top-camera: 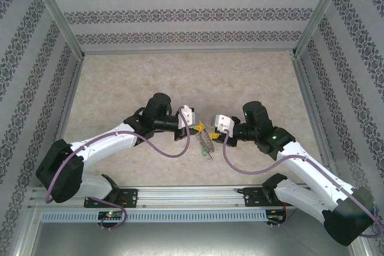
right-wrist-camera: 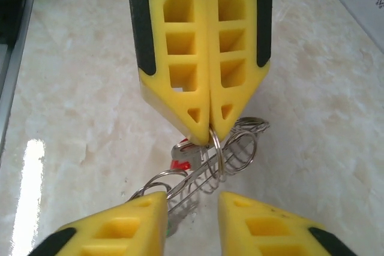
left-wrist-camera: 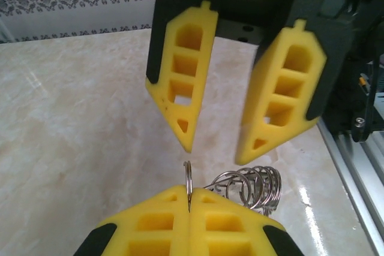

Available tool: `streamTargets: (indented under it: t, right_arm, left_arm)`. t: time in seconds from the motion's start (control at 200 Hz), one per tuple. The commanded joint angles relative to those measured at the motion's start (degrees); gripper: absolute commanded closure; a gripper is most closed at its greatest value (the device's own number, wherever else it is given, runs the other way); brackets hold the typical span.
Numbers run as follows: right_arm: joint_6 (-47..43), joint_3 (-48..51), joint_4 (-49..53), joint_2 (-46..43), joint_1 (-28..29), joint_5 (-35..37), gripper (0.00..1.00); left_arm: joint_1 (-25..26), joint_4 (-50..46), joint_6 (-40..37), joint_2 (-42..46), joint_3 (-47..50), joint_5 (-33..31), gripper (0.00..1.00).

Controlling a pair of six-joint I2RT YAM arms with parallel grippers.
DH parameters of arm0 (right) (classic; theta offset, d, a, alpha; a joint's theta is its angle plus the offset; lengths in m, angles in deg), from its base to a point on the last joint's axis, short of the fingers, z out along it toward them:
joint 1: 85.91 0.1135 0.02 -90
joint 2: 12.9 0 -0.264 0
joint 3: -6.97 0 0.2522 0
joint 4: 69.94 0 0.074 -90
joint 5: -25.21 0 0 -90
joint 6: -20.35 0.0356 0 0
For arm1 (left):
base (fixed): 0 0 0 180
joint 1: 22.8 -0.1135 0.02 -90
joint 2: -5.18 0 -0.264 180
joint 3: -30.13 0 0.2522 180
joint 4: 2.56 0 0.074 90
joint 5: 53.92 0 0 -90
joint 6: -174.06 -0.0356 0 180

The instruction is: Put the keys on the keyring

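Closest to the lens in the left wrist view is the left tool, clamped tight on one thin loop of the keyring. That loop stands edge-on and upright at lower centre of frame, over the pale worktop. Right tool hangs just above it, jaws apart, nothing in them.

Progress-wise, I'd say mid-job at best. In the right wrist view one red key sits against the coils at centre frame, but I can't tell if it's actually threaded on. Second red one, no clue. Ring's long axis there runs lower left to upper right, coils bunched toward the right.
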Motion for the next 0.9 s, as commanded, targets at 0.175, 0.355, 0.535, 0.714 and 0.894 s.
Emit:
streamTargets:
  t: [0.175,0.355,0.535,0.714,0.894]
  right_arm:
    - [-5.46,-1.60,-0.62,0.36,-0.46,-3.47,0.71]
    - [-5.20,-3.71,1.32,0.90,-0.94,-4.00,0.69]
    - [-5.81,-6.13,3.23,2.43,-1.78,-6.09,0.70]
    - [-4.56,-7.44,3.92,5.18,-1.10,-8.89,0.70]
    - [-3.00,-7.22,3.31,6.60,-1.08,-7.92,0.70]
  left_arm:
    - [-0.53,-2.21,-0.85,-0.64,-4.00,4.67,1.00]
    - [-0.50,-3.05,-2.28,-0.84,-4.24,4.82,1.00]
    - [-0.49,-4.43,-3.44,-1.06,-4.68,4.32,1.00]
    - [-0.48,-4.17,-3.11,-1.00,-4.59,4.25,1.00]
    - [-0.46,-3.02,-2.31,-0.51,-3.96,4.27,1.00]
